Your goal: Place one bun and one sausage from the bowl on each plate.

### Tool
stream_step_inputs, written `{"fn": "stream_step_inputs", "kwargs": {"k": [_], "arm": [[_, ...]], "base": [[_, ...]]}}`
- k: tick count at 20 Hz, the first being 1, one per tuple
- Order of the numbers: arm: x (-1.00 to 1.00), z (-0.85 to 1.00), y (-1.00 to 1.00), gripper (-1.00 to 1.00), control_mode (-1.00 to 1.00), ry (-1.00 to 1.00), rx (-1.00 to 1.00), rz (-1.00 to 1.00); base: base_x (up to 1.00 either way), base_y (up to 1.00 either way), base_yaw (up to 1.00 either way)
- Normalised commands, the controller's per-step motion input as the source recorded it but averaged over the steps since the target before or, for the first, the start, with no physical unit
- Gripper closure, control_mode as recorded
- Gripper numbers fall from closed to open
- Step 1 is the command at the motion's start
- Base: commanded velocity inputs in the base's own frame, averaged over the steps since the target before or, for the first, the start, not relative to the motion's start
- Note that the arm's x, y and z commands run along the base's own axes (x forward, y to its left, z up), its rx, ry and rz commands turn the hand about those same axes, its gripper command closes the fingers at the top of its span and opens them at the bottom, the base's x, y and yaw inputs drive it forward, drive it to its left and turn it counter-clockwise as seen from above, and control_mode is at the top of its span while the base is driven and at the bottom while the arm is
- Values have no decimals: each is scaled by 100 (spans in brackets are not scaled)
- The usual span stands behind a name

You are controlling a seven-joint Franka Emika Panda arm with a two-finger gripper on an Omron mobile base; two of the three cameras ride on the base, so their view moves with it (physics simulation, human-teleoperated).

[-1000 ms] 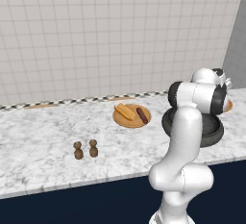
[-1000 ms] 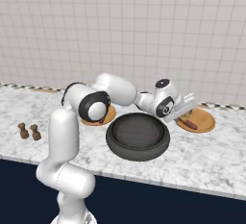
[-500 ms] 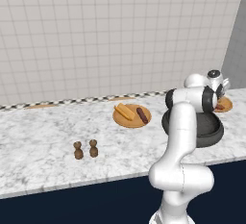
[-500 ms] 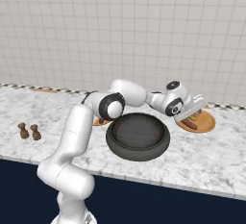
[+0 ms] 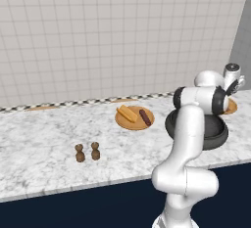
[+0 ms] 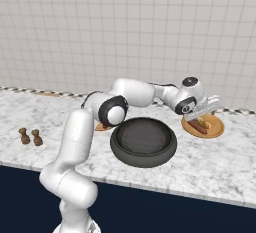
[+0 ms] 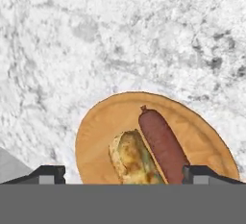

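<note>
bun (image 7: 130,158) soft, light, lies beside sausage (image 7: 164,144) on plate (image 7: 96,131) just under claw | sausage firm, slick, best pinched mid-length | claw (image 7: 123,172) released, jaws spread, holding nothing | bowl (image 6: 143,141) behind, looks emptied

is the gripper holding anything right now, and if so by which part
Nothing is held. The gripper is open above the orange-brown wooden plate, where the red-brown sausage and yellowish bun lie between its fingertips.
</note>
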Motion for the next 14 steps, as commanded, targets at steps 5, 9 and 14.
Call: {"fn": "stream_step_inputs", "kwargs": {"k": [5,9,14], "arm": [[-47,0,41,-100,-100,-23,3,1],[-100,47,93,-100,-100,-12,5,1],[-97,82,100,-100,-100,5,2,0]], "base": [[0,0,0],[0,0,0],[0,0,0]]}}
